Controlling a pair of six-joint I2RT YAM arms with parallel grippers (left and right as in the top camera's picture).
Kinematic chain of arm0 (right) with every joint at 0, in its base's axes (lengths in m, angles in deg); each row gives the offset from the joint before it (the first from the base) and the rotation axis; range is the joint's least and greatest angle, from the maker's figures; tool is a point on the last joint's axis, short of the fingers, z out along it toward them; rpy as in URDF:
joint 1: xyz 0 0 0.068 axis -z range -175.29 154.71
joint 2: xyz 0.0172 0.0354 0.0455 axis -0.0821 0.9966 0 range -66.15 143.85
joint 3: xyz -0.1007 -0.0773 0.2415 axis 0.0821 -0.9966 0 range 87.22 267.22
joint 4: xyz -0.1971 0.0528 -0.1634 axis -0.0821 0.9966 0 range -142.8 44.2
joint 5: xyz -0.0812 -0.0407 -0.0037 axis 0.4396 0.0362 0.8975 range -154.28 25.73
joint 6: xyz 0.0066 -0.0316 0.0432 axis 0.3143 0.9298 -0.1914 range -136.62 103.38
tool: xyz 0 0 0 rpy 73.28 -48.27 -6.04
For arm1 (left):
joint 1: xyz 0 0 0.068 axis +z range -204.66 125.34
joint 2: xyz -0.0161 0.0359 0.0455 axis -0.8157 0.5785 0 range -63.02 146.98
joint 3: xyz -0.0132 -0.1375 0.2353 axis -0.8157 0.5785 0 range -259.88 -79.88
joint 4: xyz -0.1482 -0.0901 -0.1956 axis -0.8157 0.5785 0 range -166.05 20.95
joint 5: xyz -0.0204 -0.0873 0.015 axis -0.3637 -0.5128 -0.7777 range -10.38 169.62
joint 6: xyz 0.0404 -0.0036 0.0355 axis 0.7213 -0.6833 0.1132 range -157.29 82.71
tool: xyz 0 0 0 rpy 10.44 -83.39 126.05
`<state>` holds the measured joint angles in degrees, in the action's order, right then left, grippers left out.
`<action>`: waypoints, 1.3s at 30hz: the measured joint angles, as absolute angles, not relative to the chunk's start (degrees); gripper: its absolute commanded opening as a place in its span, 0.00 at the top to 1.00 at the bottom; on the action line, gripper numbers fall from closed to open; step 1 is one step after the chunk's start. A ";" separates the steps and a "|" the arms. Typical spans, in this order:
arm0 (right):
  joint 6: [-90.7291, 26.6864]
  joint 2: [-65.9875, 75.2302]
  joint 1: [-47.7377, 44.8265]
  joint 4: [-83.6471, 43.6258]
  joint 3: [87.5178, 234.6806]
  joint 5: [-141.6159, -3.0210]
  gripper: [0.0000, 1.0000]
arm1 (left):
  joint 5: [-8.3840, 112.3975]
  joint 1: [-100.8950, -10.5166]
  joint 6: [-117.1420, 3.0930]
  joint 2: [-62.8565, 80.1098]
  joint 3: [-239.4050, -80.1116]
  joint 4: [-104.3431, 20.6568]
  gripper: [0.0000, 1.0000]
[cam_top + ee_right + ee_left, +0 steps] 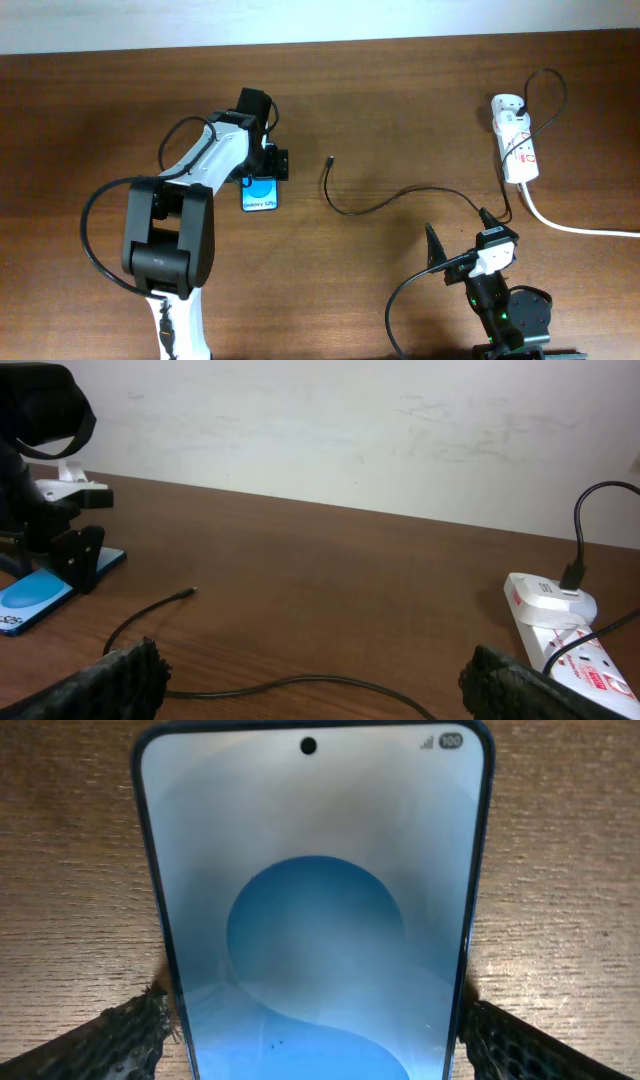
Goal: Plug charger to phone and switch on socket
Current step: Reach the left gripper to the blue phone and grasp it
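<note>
Left arm reaches out across the table point(400, 100) from the near-left. The left gripper point(314, 1010) sits over the phone point(260, 195), which lies flat, screen up, pale with a darker blue blob. On my left wrist view the phone fills the picture. Both fingers point(125, 1040) flank its long edges near the lower end, still wide open and just starting to close onto the phone across its width. The charger point(380, 205) is a thin black cable lying loose on the table. Its plug tip point(331, 158) rests right of the phone, near it but clearly apart and touching nothing. From there the cable curves toward me, then runs right and up to the socket point(520, 150). The socket is a white power strip with red marks at the far-right of the table, well apart from the phone. The cable's black plug point(573, 575) stands in the strip's far end. I cannot read the switch positions from any view. A thick white cord point(575, 228) leaves the strip's near end and trails off to the right edge. The right gripper point(312, 660) hangs low at the near-right, fingers spread wide with nothing between them. It faces the pale wall point(350, 430) across the table, and the cable passes just ahead of it without contact.
</note>
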<state>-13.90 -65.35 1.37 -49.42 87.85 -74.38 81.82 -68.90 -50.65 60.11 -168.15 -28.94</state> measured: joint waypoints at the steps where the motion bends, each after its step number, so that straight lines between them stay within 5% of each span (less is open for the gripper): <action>1: -13.88 -65.35 1.37 -49.42 87.85 -74.36 0.02 | 81.89 -68.90 -51.09 60.13 -168.22 -28.98 0.10; 5: -13.88 -65.35 1.37 -49.42 87.85 -74.36 0.02 | 82.04 -68.90 -52.14 60.26 -168.39 -29.16 0.23; 12: -13.88 -65.35 1.37 -49.42 87.85 -74.36 0.02 | 82.08 -68.90 -52.93 60.37 -168.76 -28.78 0.26; 20: -13.88 -65.35 1.37 -49.42 87.85 -74.36 0.02 | 82.02 -68.90 -53.41 63.21 -182.58 -14.84 0.28; 24: -13.90 -65.40 1.37 -49.42 87.85 -74.36 0.02 | 82.02 -68.90 -53.41 63.21 -192.83 -7.08 0.57; 28: -13.92 -65.44 1.37 -49.42 87.85 -74.38 0.01 | 82.02 -68.90 -53.41 63.21 -202.71 -0.72 0.99; 39: -13.90 -65.46 1.37 -49.42 87.85 -74.38 0.02 | 81.99 -68.90 -54.28 63.19 -220.15 16.35 1.00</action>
